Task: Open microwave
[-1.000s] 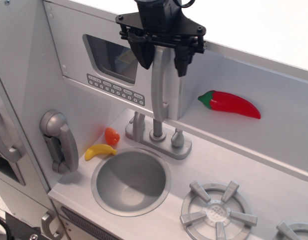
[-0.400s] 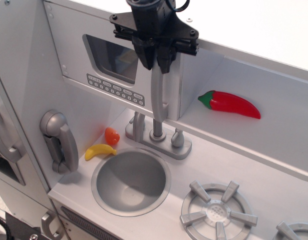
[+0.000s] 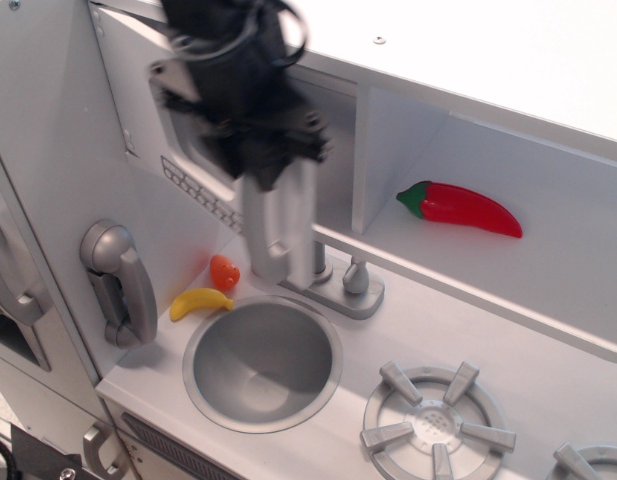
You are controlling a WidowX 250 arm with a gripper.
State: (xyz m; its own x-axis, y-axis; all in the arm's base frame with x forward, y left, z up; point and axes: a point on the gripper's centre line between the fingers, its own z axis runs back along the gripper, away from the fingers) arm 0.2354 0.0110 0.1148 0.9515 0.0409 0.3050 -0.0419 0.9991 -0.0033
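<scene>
One gripper (image 3: 266, 172), motion-blurred, was clamped on the top of the long vertical handle (image 3: 273, 225) of the one microwave (image 3: 203, 175) at the back-left corner of the bench. One red chili pepper (image 3: 460, 208) lay on the shelf along the back edge, one banana (image 3: 199, 302) and one small orange fruit (image 3: 224, 271) sat near the left edge beside the one round sink (image 3: 262, 362); one faucet (image 3: 333, 278) stood behind the sink, one telephone handset (image 3: 119, 283) hung on the left wall, two burners (image 3: 436, 423) showed at the front-right. Compared with 0.4 s ago, the door had swung out leftward with gripper and handle, leaving the compartment edge exposed; the rest was unmoved.
</scene>
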